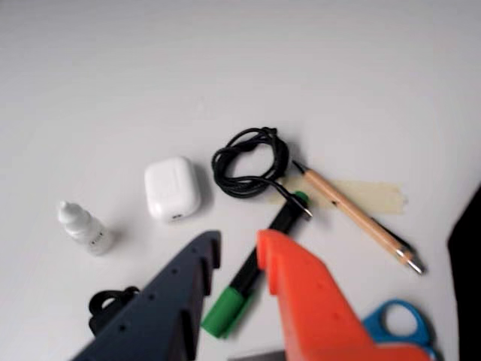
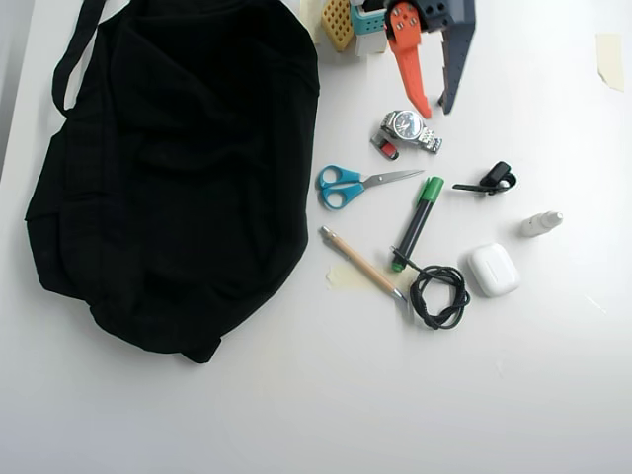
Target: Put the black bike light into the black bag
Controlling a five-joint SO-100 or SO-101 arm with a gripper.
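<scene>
Tool [image 2: 434, 106] open, empty, up off the desk [image 2: 553, 395] near its far edge in overhead view. Black bike light [image 2: 489, 181] lies loose toward the right edge, untouched; black bag [image 2: 178, 168] slumped along the left side, ready to receive it.

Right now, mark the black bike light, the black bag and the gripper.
black bike light [image 2: 497, 177]: overhead view, on its chunky looped body.
black bag [image 2: 178, 178]: overhead view, on its fabric middle.
gripper [image 2: 438, 107]: overhead view, between the open fingertips.
</scene>
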